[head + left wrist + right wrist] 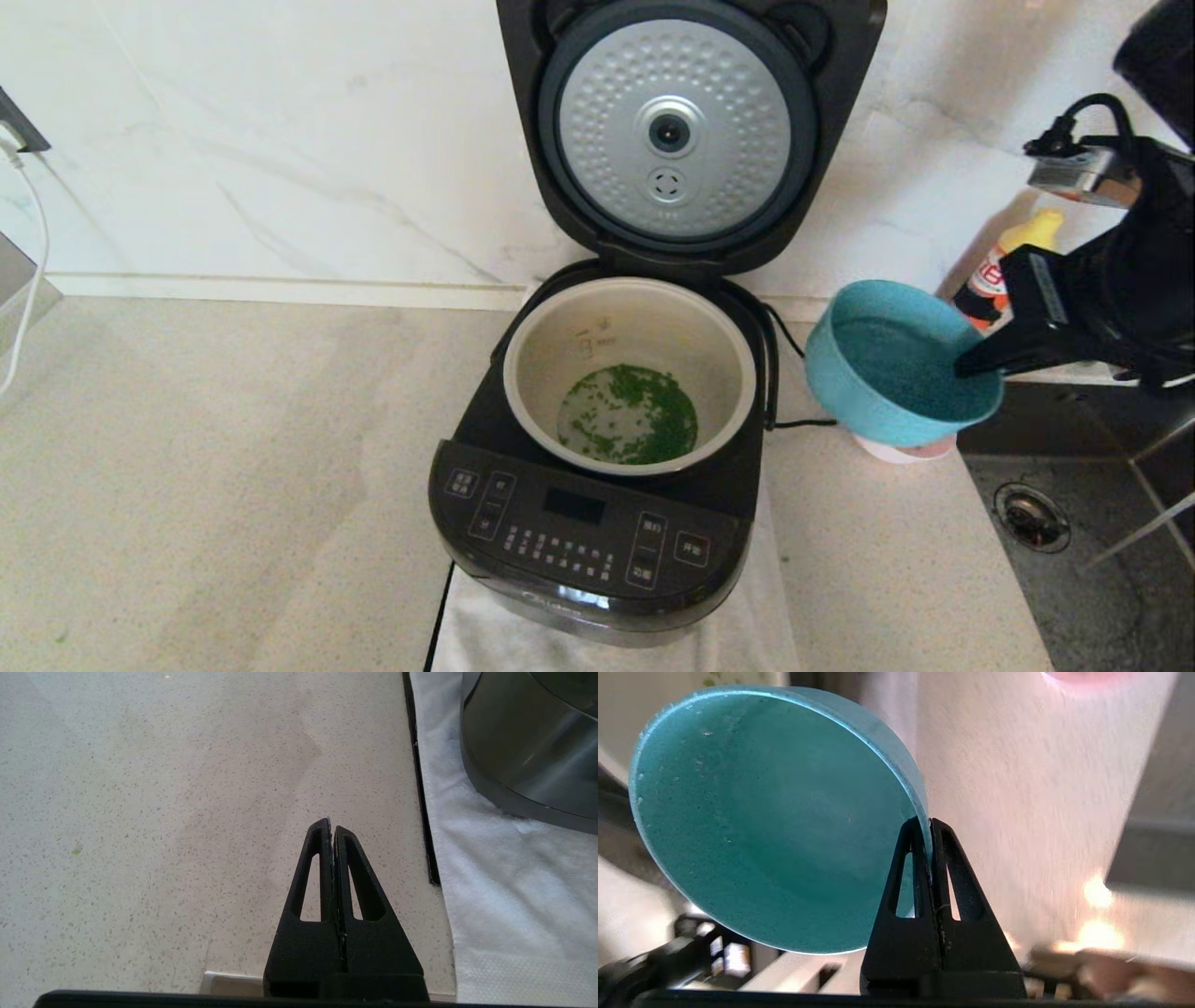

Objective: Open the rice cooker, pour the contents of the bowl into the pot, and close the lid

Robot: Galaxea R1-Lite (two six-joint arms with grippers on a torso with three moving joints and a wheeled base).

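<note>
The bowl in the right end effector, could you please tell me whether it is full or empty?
Not empty: the tilted bowl holds clear water, and the green bits lie in the pot.

One cooker [597,523] with one lid [672,131] and one pot [630,369]. Two bowls: one teal bowl [887,373], one pale bowl [906,453] beneath it. One bottle [1004,266]. One drain [1032,518]. One white cloth [747,635]. Two grippers: left [331,828], right [924,828].

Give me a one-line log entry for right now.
lid open | green bits in pot | right end effector holds teal bowl of water beside cooker | left end effector shut, idle
</note>
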